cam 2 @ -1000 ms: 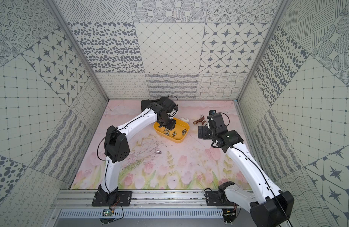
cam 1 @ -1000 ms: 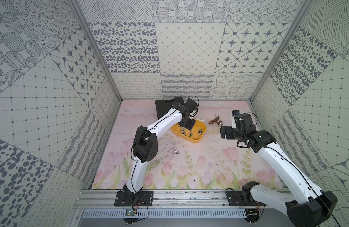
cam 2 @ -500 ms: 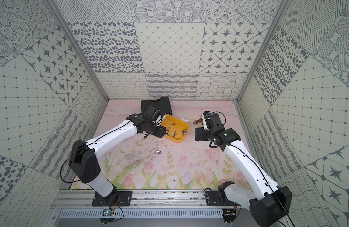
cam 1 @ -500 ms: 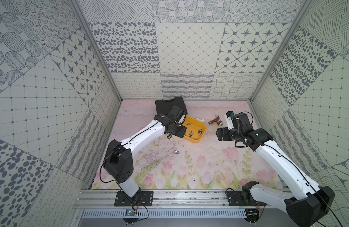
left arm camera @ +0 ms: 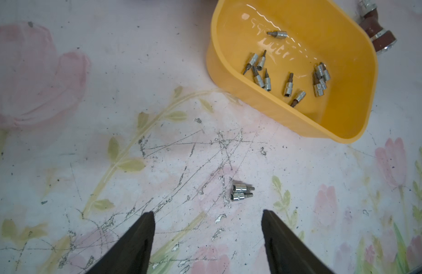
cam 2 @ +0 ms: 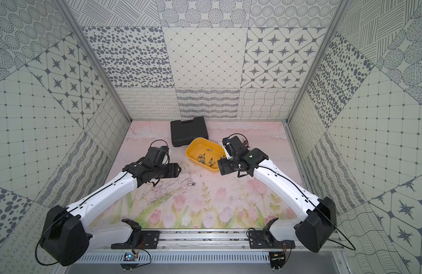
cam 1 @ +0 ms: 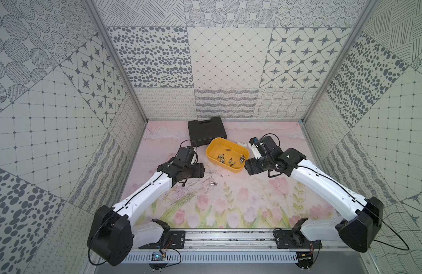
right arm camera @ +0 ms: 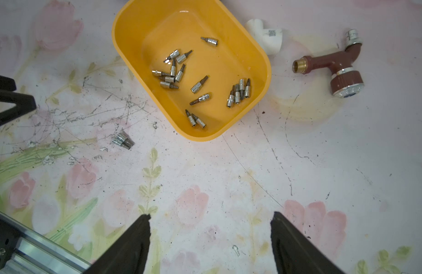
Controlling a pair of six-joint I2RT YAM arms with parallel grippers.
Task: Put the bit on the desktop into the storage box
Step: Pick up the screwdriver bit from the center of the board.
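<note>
1. Two small silver bits [left arm camera: 241,193] lie side by side, touching, on the flowered surface [left arm camera: 62,142]. They are outside the yellow storage box [left arm camera: 211,42], which already holds a scatter of similar bits.
2. The left tool [left arm camera: 207,212] hovers just short of the pair, its jaws spread wide and gripping nothing. The bits lie ahead of it, a little toward one finger.
3. Their long axes run roughly along the line from one finger to the other. A closing tool would likely meet them end-on unless the wrist turns.
4. The right tool [right arm camera: 210,214], likewise spread wide and empty, hangs beside the box's near corner. In both top views it sits farther from the pair, so the left tool is the nearer.
5. The box stands just beyond the bits, which looks like a short carry.
</note>
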